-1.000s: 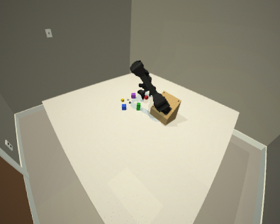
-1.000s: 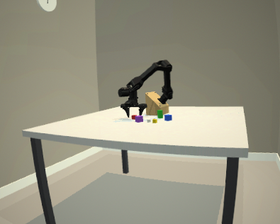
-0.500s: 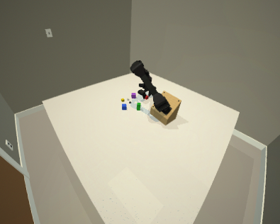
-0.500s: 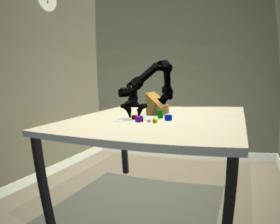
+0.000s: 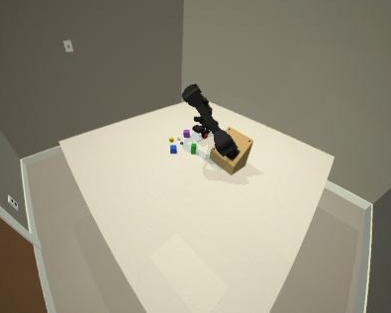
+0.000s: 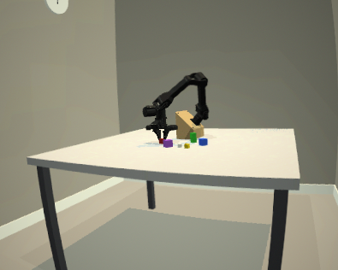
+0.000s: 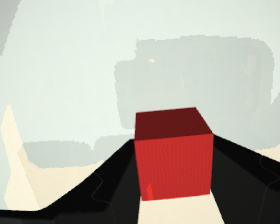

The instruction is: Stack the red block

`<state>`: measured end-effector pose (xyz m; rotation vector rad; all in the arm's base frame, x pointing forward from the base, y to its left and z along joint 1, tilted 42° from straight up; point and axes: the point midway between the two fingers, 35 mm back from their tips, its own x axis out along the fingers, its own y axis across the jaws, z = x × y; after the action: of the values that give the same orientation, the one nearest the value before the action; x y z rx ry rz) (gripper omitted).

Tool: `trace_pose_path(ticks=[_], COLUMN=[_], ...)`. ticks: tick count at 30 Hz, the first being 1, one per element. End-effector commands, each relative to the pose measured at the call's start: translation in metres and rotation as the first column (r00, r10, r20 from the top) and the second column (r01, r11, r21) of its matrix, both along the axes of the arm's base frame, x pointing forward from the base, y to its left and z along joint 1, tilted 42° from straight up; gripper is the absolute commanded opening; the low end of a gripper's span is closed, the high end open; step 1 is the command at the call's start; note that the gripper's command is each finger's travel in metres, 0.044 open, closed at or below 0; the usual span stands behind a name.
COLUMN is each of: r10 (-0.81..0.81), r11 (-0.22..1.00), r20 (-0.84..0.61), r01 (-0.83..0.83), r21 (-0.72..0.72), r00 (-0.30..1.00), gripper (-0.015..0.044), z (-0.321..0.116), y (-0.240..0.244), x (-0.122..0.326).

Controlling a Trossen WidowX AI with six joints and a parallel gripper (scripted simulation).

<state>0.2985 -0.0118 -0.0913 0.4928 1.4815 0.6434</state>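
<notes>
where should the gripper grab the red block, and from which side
By its two opposite flat side faces, coming straight down from above. The red block is a small cube flat on the table, and the gripper already pinches it this way, one finger on each side.
</notes>
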Motion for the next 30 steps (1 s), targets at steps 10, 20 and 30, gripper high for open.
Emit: trace_pose_path(ticks=[10,20,30], r10=[-0.001,-0.001,-0.001], r11=[1.000,1.000,1.000], r20=[0.004,0.003,0.003], r01=[0.001,0.001,0.001], r21=[-0.004,-0.006,-0.006], r00=[1.000,1.000,1.000], gripper=[0.0000,0.0000,0.0000], z=[0.043,0.084,0.088], y=[-0.039,-0.076,-0.077], x=[0.002,0.003,0.003])
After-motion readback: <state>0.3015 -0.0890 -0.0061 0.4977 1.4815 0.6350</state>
